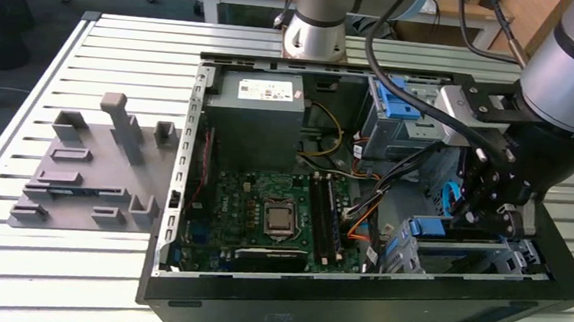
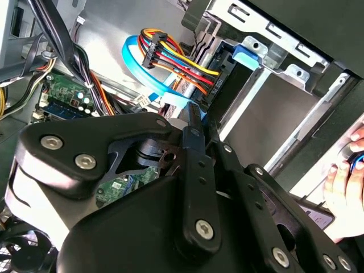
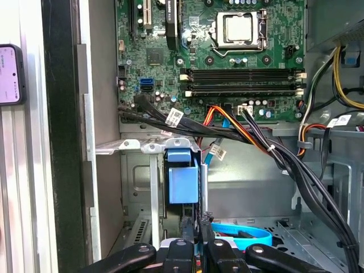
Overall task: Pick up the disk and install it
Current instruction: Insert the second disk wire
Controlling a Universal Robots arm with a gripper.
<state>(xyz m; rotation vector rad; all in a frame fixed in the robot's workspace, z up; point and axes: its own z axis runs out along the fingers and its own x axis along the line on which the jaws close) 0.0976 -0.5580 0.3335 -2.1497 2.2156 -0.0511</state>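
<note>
Item: the disk (image 3: 183, 176), 1 unit. Location: standing on edge in the metal drive cage (image 3: 136, 147) of the open computer case (image 1: 357, 313), at the exterior view's right, near corner; its blue plastic end tab (image 1: 431, 228) faces out of the bay toward the motherboard (image 3: 227, 57). Judged handling: rigid, fairly dense for its size, smooth metal faces likely slippery, sensitive to knocks; the blue rails and tab are the softer, flexing parts. Judged hold: across the 2 flat faces or the railed long edges, clear of the connector end and of the loose blue data cable (image 3: 242, 234) lying just beside. Gripper (image 3: 196, 224): in the first wrist view its fingers are drawn narrow, nearly together, a dark cable visible between them, tips just beside the disk's outer end; contact cannot be told.
</note>
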